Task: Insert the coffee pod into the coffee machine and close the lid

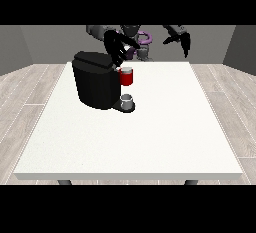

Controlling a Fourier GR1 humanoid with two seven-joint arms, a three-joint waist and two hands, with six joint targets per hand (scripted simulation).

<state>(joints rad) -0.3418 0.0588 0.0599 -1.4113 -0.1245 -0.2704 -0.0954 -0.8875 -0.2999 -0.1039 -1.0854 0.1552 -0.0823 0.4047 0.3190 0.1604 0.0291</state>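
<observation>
A: Quick status, near to far?

B: Front half of the white bench is bare. Mid-bench, left of centre: black coffee machine. A small grey cup sits on its tray at the front-right. Just above that, a red pod holder sticks out of the machine's right side.

A: Pod in yet?

B: Can't tell for sure. The robot hand at the view's left hangs right over the holder w/ fingers not holding the coffee pod. So I'd say the pod is in the holder, already seated.

A: Lid?

B: It's the pale grey flap over the pod holder, but open vs closed is hard to read from this angle. I'd judge closing is still to do.

A: Other hand?

B: The robot hand at the view's right is far back, raised, well apart from the machine, fingers hanging relaxed, holding nothing.

A: So remaining?

B: Shut lid.
</observation>
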